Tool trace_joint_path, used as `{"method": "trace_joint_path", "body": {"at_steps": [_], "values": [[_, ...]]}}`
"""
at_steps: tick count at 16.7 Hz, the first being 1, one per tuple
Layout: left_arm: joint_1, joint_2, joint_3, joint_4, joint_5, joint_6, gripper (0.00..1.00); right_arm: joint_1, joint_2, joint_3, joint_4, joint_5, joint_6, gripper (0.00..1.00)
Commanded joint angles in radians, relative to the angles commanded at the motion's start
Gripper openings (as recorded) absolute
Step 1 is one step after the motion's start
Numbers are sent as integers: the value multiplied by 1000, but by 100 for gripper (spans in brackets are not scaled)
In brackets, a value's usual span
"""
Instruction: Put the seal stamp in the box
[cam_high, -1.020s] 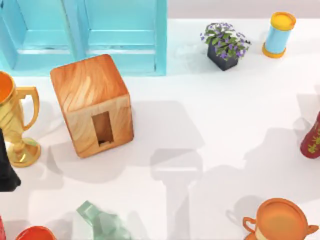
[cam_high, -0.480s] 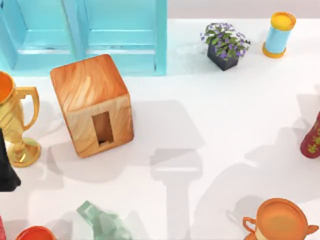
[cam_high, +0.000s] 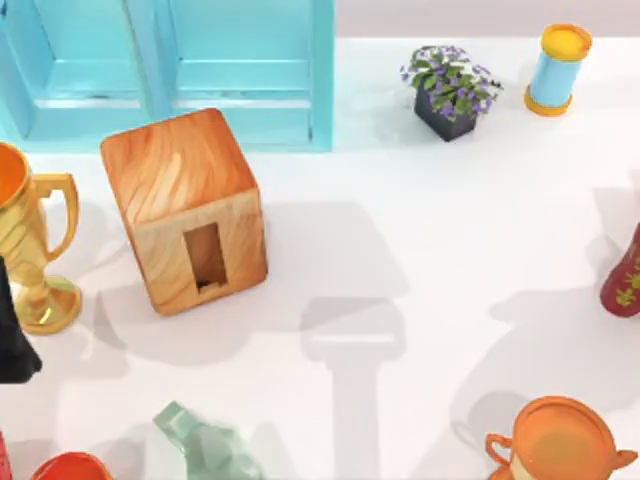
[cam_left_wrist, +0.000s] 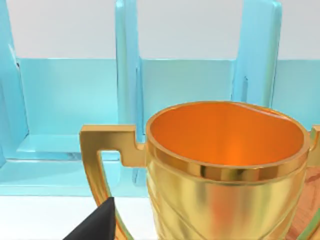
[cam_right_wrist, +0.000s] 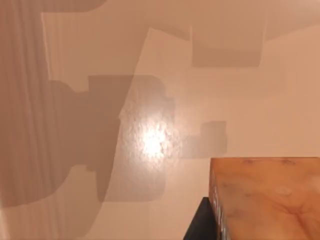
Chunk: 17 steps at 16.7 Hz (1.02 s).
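**Table stock, one moment: stamp in the right gripper, box waiting**

- One stamp (cam_right_wrist: 260, 197): reddish-brown block, hanging above the bare white table (cam_high: 420, 250) in the right wrist view, off the surface. Where it is sitting relative to the box cannot be told.
- One right gripper (cam_right_wrist: 201, 224): pinching the stamp, its dark jaw lying against the block's side.
- One left gripper (cam_left_wrist: 96, 225): idling at the table's left edge, just beside the trophy; whether it is spread or pressed together cannot be told.
- One box (cam_high: 185, 210): wood-grain cube, standing left of centre just in front of the cabinet, its one slot (cam_high: 205, 257) facing the near edge.
- One teal cabinet (cam_high: 165, 70): standing at the back left.
- One gold trophy (cam_high: 30, 240): standing left of the box.
- One potted plant (cam_high: 450, 90) and one blue-and-yellow cylinder (cam_high: 558, 68): standing at the back right, apart.
- One dark red vase (cam_high: 622, 280): sitting at the right edge.
- One orange two-handled pot (cam_high: 560, 440): sitting at the front right.
- One green glass piece (cam_high: 200, 440): lying at the front left.
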Motion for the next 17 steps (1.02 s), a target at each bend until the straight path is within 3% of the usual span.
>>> {"method": "trace_joint_path", "body": {"at_steps": [1, 14, 17], "values": [[0, 0, 0, 0, 0, 0, 100, 0, 0, 0, 0, 0, 0, 0], [0, 0, 0, 0, 0, 0, 100, 0, 0, 0, 0, 0, 0, 98], [0, 0, 0, 0, 0, 0, 100, 0, 0, 0, 0, 0, 0, 100]]}}
